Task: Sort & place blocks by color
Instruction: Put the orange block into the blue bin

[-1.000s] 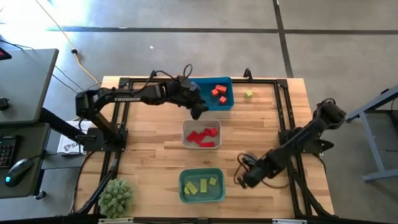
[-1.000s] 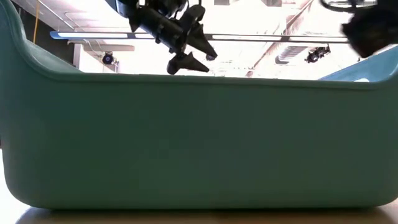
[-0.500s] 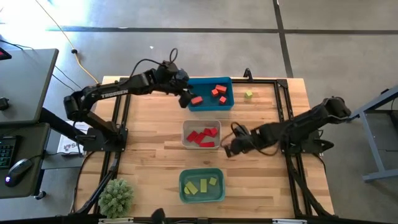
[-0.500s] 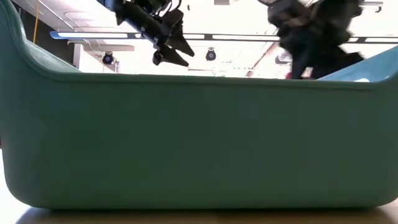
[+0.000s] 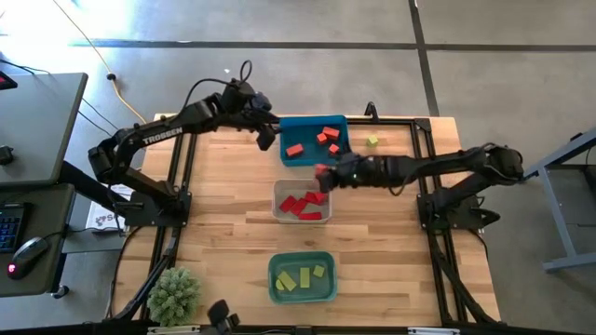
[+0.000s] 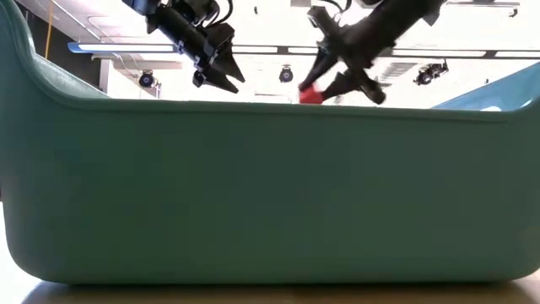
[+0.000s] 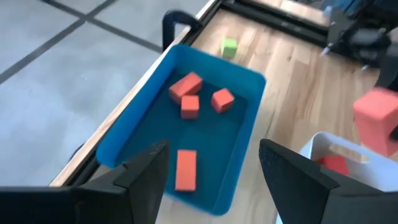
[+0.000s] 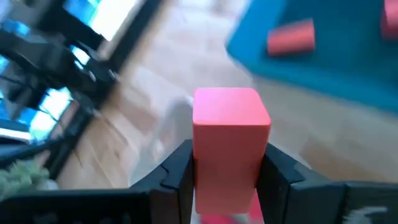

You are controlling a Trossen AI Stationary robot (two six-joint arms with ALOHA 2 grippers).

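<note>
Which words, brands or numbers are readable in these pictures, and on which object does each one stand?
"TROSSEN": white letters on the left arm, high view.
A white sheet lies on the floor beside the table's left edge; its print is too small to read.
No other text is legible.

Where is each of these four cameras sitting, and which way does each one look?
High view: overhead, looking straight down at table, both arms, three bins.
Low view: table height, behind teal bin; both claws show above it.
Left wrist view: on left arm, past open left claw into blue bin.
Right wrist view: on right arm; right claw grips red block.
Shared: that block, also overhead.
</note>
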